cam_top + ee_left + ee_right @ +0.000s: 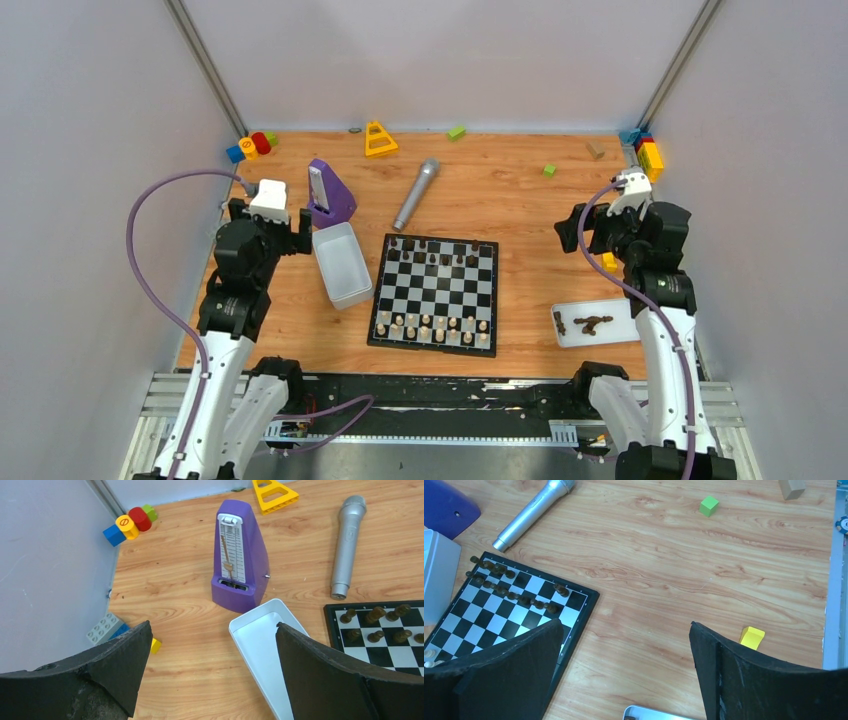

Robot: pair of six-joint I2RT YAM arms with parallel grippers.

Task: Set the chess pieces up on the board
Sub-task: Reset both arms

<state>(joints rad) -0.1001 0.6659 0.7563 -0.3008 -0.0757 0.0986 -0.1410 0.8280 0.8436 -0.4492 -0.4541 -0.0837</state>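
White tray [625, 332], near right of the wooden table [520, 200]: holds a few dark loose pieces [592, 323], lying flat.
Chessboard [434, 294], black and white, table centre, square to the near edge. Light pieces [432, 327] stand in its two near rows. Dark pieces [437, 251] stand in its two far rows, with gaps among them.
White bin [342, 263], just left of the board, angled; nothing seen in it.
Left gripper [212, 630], raised above the table left of the bin: fingers spread wide, nothing between them.
Right gripper [625, 627], raised at the right side beyond the tray: fingers spread wide, nothing between them. Yellow block [752, 637] on the table near it.
Purple metronome [328, 193], upright, just beyond the bin.
Silver microphone [416, 193], lying at a slant beyond the board's far left corner.
Yellow triangle [379, 139] and green blocks [456, 132], near the far wall.
Coloured blocks [251, 146], far left corner; more [645, 150], far right corner.
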